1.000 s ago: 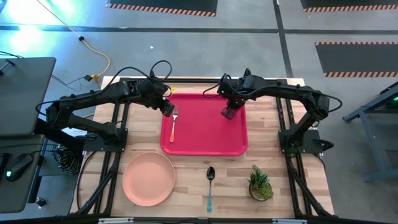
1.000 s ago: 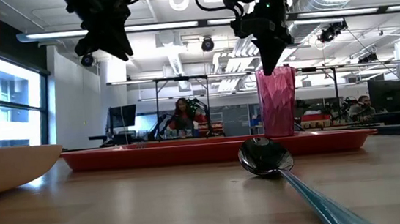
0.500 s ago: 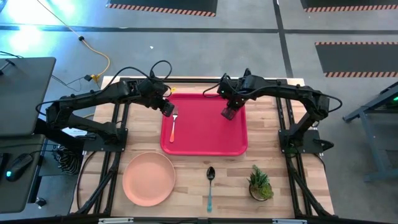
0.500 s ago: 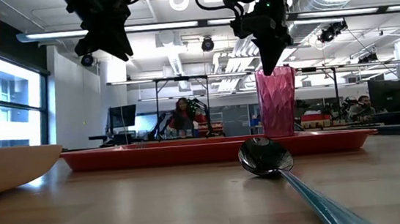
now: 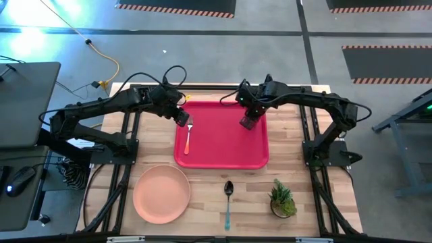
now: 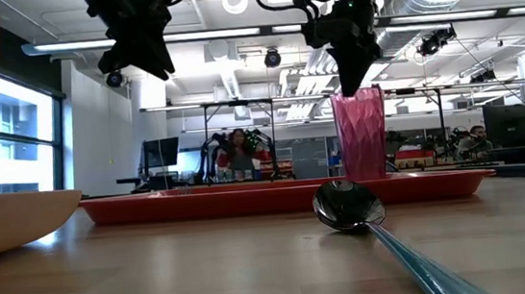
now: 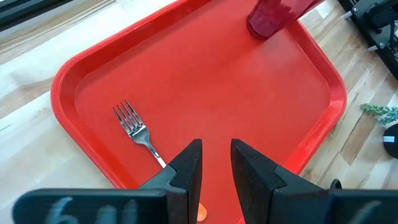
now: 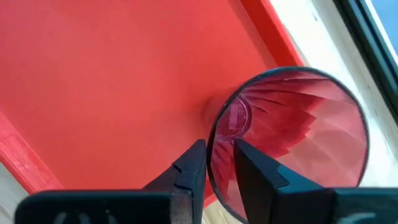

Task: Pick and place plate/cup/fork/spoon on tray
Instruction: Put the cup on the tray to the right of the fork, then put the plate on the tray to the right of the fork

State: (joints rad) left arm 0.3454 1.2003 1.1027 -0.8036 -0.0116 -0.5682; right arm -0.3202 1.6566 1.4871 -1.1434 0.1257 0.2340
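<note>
- Cup [image 6: 362,133] stood upright on the tray [image 5: 223,158], at its far right corner; the right gripper [image 8: 215,163] straddled the rim, fingers slightly parted. Whether they gripped the wall, I couldn't tell; it looked like the release.
- Fork [image 5: 188,135] lay along the tray's left side, under the empty, narrowly open left gripper [image 7: 216,163].
- Plate [image 5: 161,194] and spoon [image 5: 228,202] waited on the table in front of the tray. The right arm needed to lift clear first.
</note>
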